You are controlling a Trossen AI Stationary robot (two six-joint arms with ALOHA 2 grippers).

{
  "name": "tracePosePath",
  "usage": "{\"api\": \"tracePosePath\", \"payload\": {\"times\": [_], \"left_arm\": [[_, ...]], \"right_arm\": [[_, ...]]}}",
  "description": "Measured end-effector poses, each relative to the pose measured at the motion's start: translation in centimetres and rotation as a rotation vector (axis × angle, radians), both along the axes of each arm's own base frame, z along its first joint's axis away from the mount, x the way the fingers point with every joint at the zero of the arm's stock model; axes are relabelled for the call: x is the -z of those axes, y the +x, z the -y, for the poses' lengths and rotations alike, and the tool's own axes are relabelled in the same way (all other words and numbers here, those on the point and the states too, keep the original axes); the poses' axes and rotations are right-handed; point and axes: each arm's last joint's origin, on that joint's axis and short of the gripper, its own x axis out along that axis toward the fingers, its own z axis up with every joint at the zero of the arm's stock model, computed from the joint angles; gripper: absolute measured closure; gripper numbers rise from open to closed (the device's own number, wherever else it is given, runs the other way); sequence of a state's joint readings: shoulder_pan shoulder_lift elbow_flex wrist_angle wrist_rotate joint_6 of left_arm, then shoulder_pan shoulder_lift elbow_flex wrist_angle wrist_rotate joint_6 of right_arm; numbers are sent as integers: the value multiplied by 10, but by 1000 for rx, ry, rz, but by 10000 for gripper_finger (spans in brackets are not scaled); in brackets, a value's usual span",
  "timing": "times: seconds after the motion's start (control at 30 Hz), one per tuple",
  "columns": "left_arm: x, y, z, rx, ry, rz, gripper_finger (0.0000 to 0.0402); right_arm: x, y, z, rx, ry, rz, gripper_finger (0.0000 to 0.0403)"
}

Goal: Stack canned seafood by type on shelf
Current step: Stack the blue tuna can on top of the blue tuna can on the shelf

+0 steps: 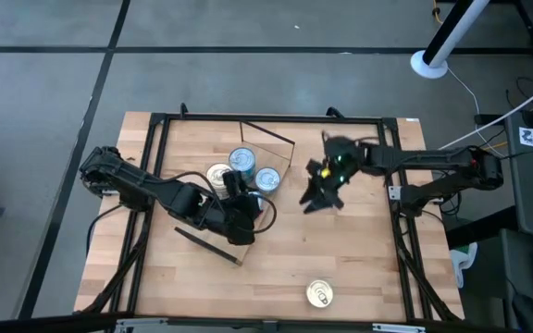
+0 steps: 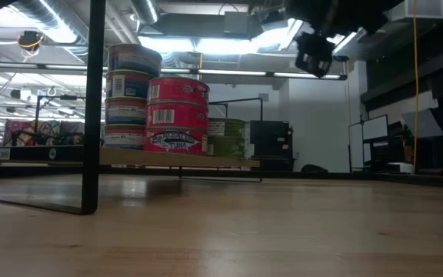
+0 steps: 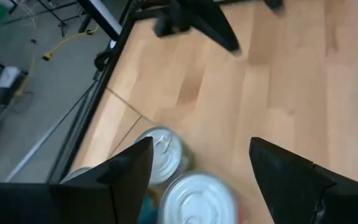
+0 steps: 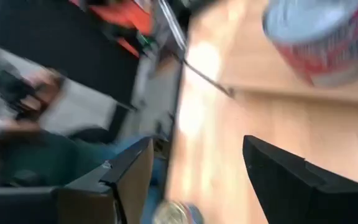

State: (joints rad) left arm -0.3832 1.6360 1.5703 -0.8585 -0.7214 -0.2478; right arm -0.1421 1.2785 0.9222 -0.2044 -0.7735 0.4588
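One gold can (image 1: 319, 294) below right claw (image 1: 320, 198)

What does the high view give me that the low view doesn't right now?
Only the high view shows the lone gold-lidded can near the table's front edge, plus both open grippers: the left gripper over the cans and the right gripper beside them, empty. Only the low view shows stack heights: the red-labelled stack and a taller blue-labelled stack. Both show the cans grouped on the shelf.
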Motion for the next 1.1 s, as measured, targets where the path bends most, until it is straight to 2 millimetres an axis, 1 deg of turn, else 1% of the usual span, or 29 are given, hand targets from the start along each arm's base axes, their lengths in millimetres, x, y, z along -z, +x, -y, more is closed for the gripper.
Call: {"api": "tracePosePath", "payload": {"times": [0.1,0.23,0.33,0.4,0.57,0.67,0.77,0.93,1.1], "left_arm": [[-2,3,1,-9,-35,47,139],[-2,3,2,-18,-54,59,139],[-2,3,1,-20,-55,60,139],[-2,3,1,-20,-56,61,139],[-3,4,2,-19,-58,69,139],[-3,4,2,-19,-59,71,139],[-3,4,2,-18,-58,70,139],[-3,4,2,-18,-58,70,139],[-3,4,2,-18,-58,70,139]], "right_arm": [[10,-4,-22,-10,-121,-86,152],[24,-15,-48,1,-272,-245,152],[30,-24,-67,-25,-344,-335,152],[32,-29,-79,-41,-363,-370,152],[32,-37,-108,-97,-388,-356,152],[35,-39,-123,-98,-417,-350,152],[42,-38,-136,-110,-431,-365,152],[61,-32,-156,-118,-414,-434,152],[84,-22,-171,-136,-408,-475,152]]}}
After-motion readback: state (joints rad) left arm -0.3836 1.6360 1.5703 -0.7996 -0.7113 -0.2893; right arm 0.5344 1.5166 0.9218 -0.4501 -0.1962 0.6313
